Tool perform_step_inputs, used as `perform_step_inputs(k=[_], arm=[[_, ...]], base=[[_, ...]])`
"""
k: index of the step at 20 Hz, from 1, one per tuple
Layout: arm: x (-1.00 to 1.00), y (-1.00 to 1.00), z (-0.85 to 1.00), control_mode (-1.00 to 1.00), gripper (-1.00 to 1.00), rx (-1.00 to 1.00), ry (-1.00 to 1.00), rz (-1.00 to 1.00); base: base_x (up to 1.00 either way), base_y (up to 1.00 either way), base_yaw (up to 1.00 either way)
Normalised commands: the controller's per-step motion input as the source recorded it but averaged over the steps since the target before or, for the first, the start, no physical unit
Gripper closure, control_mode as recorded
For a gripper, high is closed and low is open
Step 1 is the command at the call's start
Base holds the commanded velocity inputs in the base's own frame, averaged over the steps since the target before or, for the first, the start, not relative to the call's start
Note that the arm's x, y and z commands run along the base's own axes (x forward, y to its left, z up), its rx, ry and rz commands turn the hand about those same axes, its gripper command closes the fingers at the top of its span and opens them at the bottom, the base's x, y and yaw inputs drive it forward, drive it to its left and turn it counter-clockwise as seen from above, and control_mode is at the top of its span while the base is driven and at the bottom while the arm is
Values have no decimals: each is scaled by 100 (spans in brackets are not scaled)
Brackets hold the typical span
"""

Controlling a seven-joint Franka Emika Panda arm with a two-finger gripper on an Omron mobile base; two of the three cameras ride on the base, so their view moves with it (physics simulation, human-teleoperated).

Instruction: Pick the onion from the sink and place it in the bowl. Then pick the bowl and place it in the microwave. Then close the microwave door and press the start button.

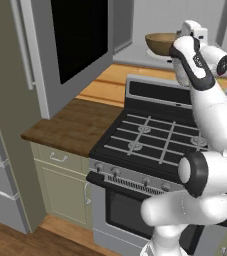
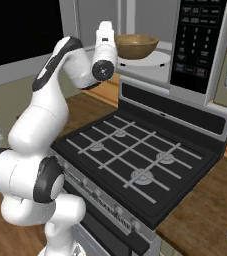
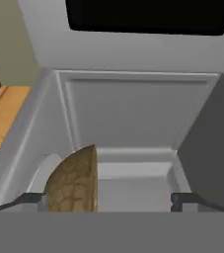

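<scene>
a: right base view has the bowl (image 2: pixel 136 46) upright inside the microwave (image 2: pixel 195 45), sitting on the white turntable plate (image 2: pixel 152 57), mouth facing up.

b: long axis?

a: it's round, so none; the rim lies level, wide side across the microwave opening.

b: and the claw?

a: hand view shows the gripper (image 3: pixel 108 200) released, fingertips (image 3: pixel 27 200) spread wide, one just beside the bowl's brown outer wall (image 3: pixel 74 183), nothing clasped between them.

b: the microwave door?

a: left base view has the microwave door (image 1: pixel 75 45) swung open, left of the microwave, above the wooden counter (image 1: pixel 72 125).
</scene>
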Motion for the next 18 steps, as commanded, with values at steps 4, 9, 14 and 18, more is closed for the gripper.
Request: perform_step_inputs(k=[4,9,14,18], arm=[[-100,8,52,-100,-100,1,-6,-4],[-100,0,42,-100,-100,1,28,0],[-100,0,65,-100,-100,2,38,0],[-100,0,98,-100,-100,0,21,0]], base=[[0,0,0],[0,0,0],[0,0,0],[0,0,0]])
